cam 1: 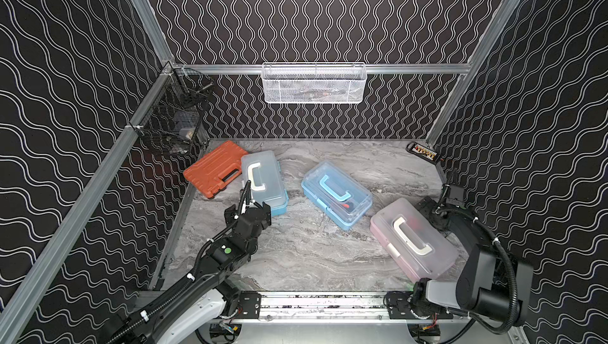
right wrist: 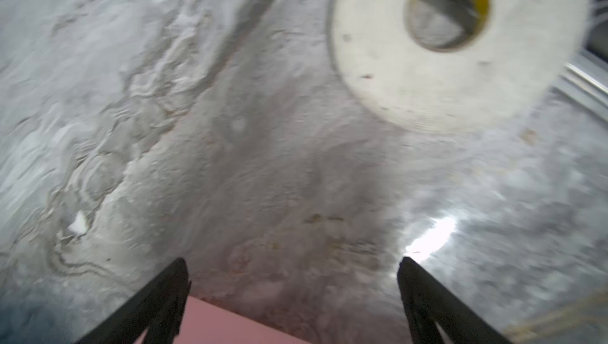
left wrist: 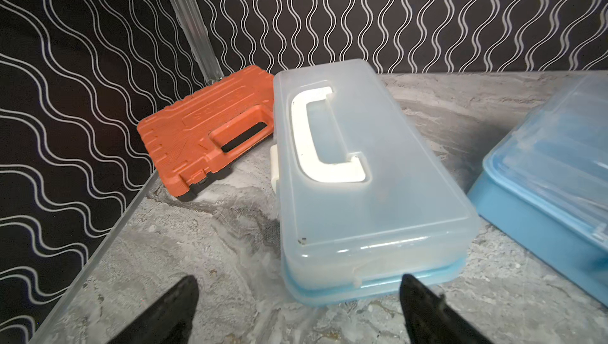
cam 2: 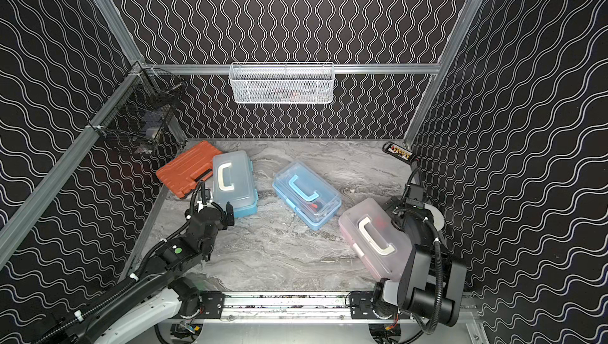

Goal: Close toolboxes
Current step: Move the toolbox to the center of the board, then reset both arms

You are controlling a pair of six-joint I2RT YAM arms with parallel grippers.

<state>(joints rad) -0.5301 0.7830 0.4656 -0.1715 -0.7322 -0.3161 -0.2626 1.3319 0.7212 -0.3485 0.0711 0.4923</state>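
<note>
Three toolboxes lie on the marble table with their clear lids down. The light-blue one with a white handle (cam 1: 263,181) (cam 2: 233,182) (left wrist: 362,177) is at the left. My left gripper (cam 1: 249,210) (cam 2: 214,209) (left wrist: 297,279) stands open just before its near end, touching nothing. A light-blue toolbox with a blue handle (cam 1: 335,194) (cam 2: 307,194) (left wrist: 552,174) lies in the middle. The pink toolbox (cam 1: 414,237) (cam 2: 371,237) (right wrist: 230,326) is at the right. My right gripper (right wrist: 292,261) hangs open over bare table just beyond its far side, holding nothing.
A flat orange case (cam 1: 215,169) (left wrist: 204,138) lies against the left toolbox at the back left. A white tape roll (right wrist: 460,46) (cam 2: 436,220) lies by the right arm. A white mesh basket (cam 1: 314,84) and a black wire basket (cam 1: 177,115) hang on the walls. A small bit holder (cam 1: 424,153) sits in the back right corner.
</note>
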